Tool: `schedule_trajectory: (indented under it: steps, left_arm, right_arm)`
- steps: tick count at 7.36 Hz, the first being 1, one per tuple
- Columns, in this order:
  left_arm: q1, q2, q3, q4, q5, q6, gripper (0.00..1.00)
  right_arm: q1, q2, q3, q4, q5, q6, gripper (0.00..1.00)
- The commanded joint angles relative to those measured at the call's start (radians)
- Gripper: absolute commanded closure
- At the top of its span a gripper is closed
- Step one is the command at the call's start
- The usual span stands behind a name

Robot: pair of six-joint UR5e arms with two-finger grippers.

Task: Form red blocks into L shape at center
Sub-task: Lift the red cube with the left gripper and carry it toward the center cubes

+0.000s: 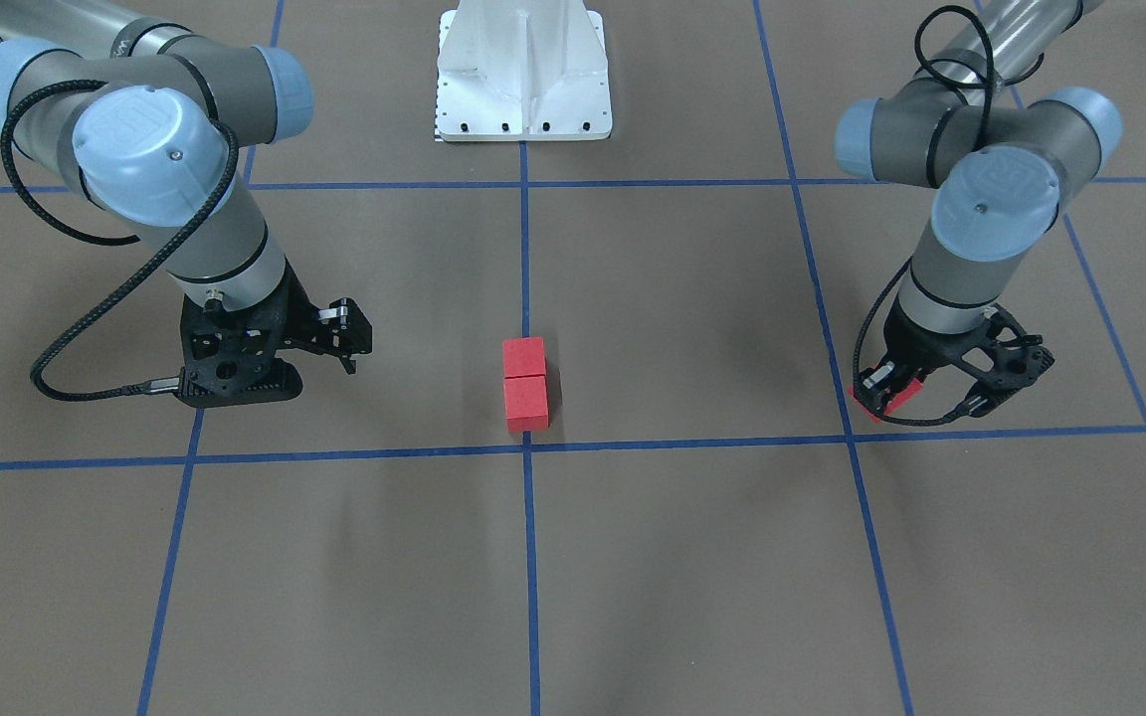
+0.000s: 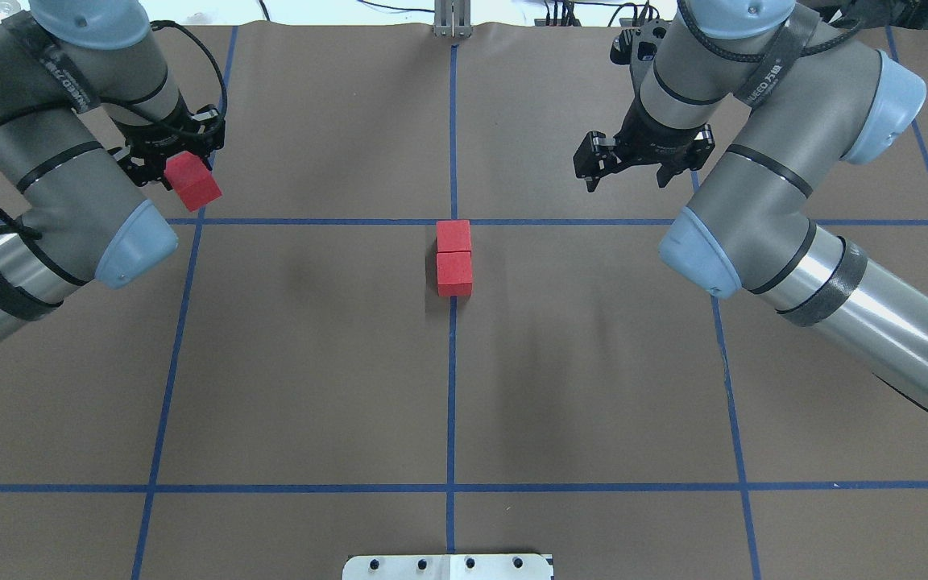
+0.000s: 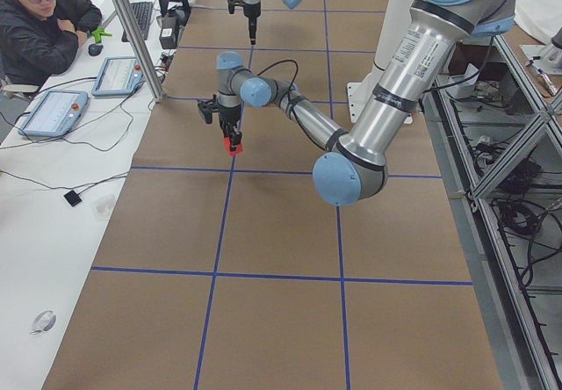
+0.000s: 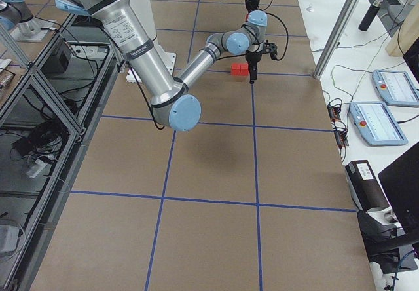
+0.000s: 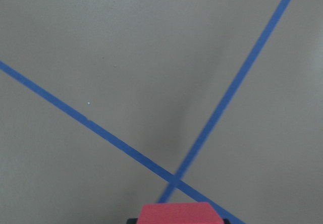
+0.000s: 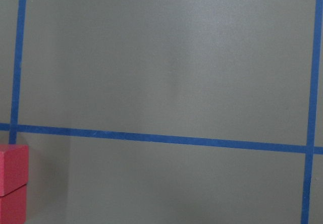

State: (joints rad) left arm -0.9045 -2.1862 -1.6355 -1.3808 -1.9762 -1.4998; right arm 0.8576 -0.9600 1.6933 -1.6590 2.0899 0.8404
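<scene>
Two red blocks (image 2: 453,238) (image 2: 454,274) lie touching in a row along the blue tape line, just on the robot's side of the center crossing (image 2: 453,221). They also show in the front view (image 1: 523,358) (image 1: 526,403) and at the lower left of the right wrist view (image 6: 12,168). My left gripper (image 2: 184,173) is shut on the third red block (image 2: 195,188) above a tape crossing far to the left; the block fills the bottom edge of the left wrist view (image 5: 179,213). My right gripper (image 2: 625,179) is open and empty, to the right of the pair.
The robot's white base plate (image 1: 523,99) stands behind the blocks on the middle tape line. Blue tape lines (image 2: 174,354) divide the brown surface into large squares. An operator (image 3: 39,21) sits at a side desk with tablets.
</scene>
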Motion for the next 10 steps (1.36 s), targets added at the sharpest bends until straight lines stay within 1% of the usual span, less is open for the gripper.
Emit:
schedule_trajectory:
  steps: [1, 2, 3, 4, 5, 6, 7, 8, 9, 10]
  left_arm:
    - [0.034, -0.107, 0.057, 0.011, -0.047, -0.263, 1.00]
    - [0.092, -0.175, 0.122, 0.009, -0.046, -0.355, 1.00]
    - [0.123, -0.260, 0.214, 0.005, -0.046, -0.467, 1.00]
    - [0.154, -0.315, 0.326, -0.057, -0.040, -0.576, 1.00]
    - [0.159, -0.366, 0.442, -0.175, -0.038, -0.690, 1.00]
    - [0.162, -0.378, 0.486, -0.219, -0.038, -0.717, 1.00]
    - [0.164, -0.379, 0.488, -0.218, -0.038, -0.718, 1.00]
    - [0.168, -0.379, 0.490, -0.221, -0.032, -0.793, 1.00]
    - [0.174, -0.383, 0.491, -0.222, -0.006, -0.850, 1.00]
    - [0.197, -0.383, 0.491, -0.222, 0.011, -0.905, 1.00]
  right_arm:
    - [0.021, -0.106, 0.005, 0.149, 0.001, -0.010, 0.01]
    - [0.049, -0.146, 0.005, 0.175, 0.002, -0.055, 0.01]
    - [0.081, -0.178, 0.005, 0.174, 0.007, -0.116, 0.01]
    - [0.131, -0.204, 0.000, 0.165, 0.010, -0.168, 0.01]
    - [0.179, -0.230, -0.010, 0.160, 0.010, -0.214, 0.01]
    - [0.225, -0.255, -0.032, 0.162, 0.027, -0.284, 0.01]
    - [0.273, -0.266, -0.053, 0.162, 0.086, -0.332, 0.01]
    - [0.303, -0.266, -0.061, 0.162, 0.114, -0.340, 0.01]
    - [0.316, -0.267, -0.073, 0.163, 0.131, -0.342, 0.01]
    - [0.316, -0.266, -0.079, 0.163, 0.131, -0.342, 0.01]
